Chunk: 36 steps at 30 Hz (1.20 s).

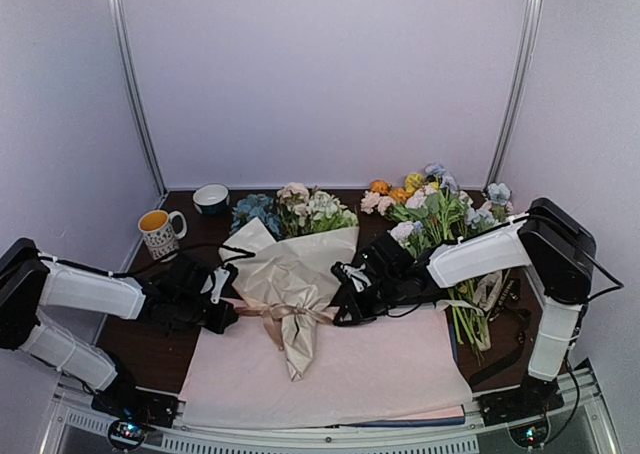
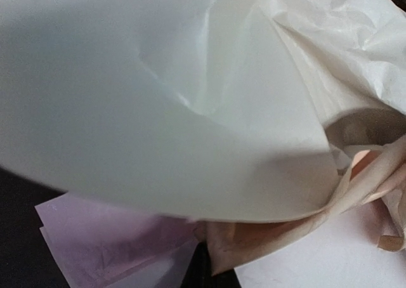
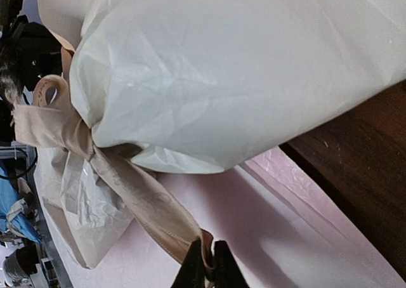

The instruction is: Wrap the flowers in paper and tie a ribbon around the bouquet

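Satin ribbon, tan and glossy, runs from where it is tied down into the right claw, whose two fingers are pinched together on its tail. Up and to the left of that claw, the ribbon cinches the narrow waist of the bouquet, with a small loop standing beside the tie. The bouquet lies on a pale pink sheet, which also spreads under the right claw.

From above, the left claw sits just beside the bouquet's waist, opposite the right claw, with the tied waist between the two. It is closed. A ribbon tail runs toward it, though the grip itself cannot be made out. The beige paper fills almost all of the left wrist view and hides all but a dark tip of that claw's fingers.

The flowers, white, cream and blue, stick out of the cone's wide end, beyond both claws. A larger loose bunch lies behind the right claw's arm. A mug and a green bowl stand beyond the left claw.
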{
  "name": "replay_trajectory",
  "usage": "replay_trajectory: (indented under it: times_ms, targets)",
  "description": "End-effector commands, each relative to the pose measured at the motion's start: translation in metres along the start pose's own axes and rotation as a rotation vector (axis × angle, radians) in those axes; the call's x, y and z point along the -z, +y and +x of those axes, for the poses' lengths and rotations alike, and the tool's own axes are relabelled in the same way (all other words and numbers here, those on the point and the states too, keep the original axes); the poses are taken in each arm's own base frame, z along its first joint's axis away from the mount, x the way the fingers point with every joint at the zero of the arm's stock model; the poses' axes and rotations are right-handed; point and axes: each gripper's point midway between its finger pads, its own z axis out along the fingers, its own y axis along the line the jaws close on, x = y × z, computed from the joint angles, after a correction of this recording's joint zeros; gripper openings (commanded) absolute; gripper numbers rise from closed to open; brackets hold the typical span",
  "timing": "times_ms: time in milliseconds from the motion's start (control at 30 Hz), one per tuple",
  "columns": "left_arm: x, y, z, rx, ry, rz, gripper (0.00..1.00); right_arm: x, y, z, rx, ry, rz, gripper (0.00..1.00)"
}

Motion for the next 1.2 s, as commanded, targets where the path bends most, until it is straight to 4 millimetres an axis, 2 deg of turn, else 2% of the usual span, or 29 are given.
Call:
replay_trajectory:
  times_ms: [0,67,100,167,200,267,367,467,567,633,733,800,833,900,967,1067,1167]
  targets:
    - [0.013,-0.005,-0.016,-0.033,-0.055,0.026,0.28,0.017,0.008,-0.010,0.028,-0.032,0.003,0.13]
    - [0.025,-0.007,-0.028,-0.041,-0.106,0.029,0.55,0.030,0.018,-0.021,0.057,-0.071,-0.003,0.28]
    - [0.032,-0.007,-0.034,-0.044,-0.131,0.025,0.61,0.039,0.022,-0.027,0.071,-0.097,-0.003,0.42]
    - [0.045,-0.007,-0.042,-0.049,-0.164,0.010,0.68,0.064,0.033,-0.043,0.099,-0.165,-0.008,0.96]
    - [0.053,-0.007,-0.048,-0.052,-0.187,0.004,0.70,0.076,0.037,-0.051,0.114,-0.199,-0.009,1.00]
    - [0.065,-0.004,-0.054,-0.058,-0.203,-0.025,0.74,0.103,0.043,-0.064,0.139,-0.271,-0.004,1.00]
    - [0.079,0.007,-0.062,-0.053,-0.206,-0.110,0.88,0.145,0.042,-0.084,0.157,-0.386,0.037,1.00]
    - [0.097,0.023,-0.079,-0.034,-0.215,-0.231,0.91,0.193,0.022,-0.099,0.149,-0.516,0.159,1.00]
    - [0.115,0.033,-0.101,-0.027,-0.278,-0.312,0.95,0.247,-0.011,-0.107,0.110,-0.665,0.308,1.00]
    - [0.126,0.044,-0.116,-0.005,-0.353,-0.360,0.98,0.285,-0.042,-0.106,0.048,-0.776,0.410,1.00]
    - [0.135,0.070,-0.133,0.050,-0.469,-0.434,0.98,0.340,-0.095,-0.089,-0.073,-0.967,0.563,1.00]
    - [0.141,0.089,-0.138,0.096,-0.522,-0.485,0.98,0.372,-0.125,-0.070,-0.144,-1.084,0.629,1.00]
    - [0.143,0.098,-0.138,0.113,-0.537,-0.513,0.98,0.383,-0.143,-0.057,-0.178,-1.122,0.669,1.00]
    - [0.152,0.116,-0.137,0.131,-0.558,-0.604,0.98,0.399,-0.160,-0.040,-0.206,-1.174,0.725,1.00]
    - [0.168,0.144,-0.127,0.190,-0.572,-0.779,0.98,0.408,-0.173,-0.026,-0.221,-1.190,0.778,1.00]
    - [0.196,0.183,-0.106,0.297,-0.582,-1.034,0.98,0.413,-0.185,-0.010,-0.202,-1.206,0.851,1.00]
    - [0.209,0.203,-0.097,0.366,-0.609,-1.093,0.98,0.418,-0.192,0.002,-0.171,-1.264,0.926,1.00]
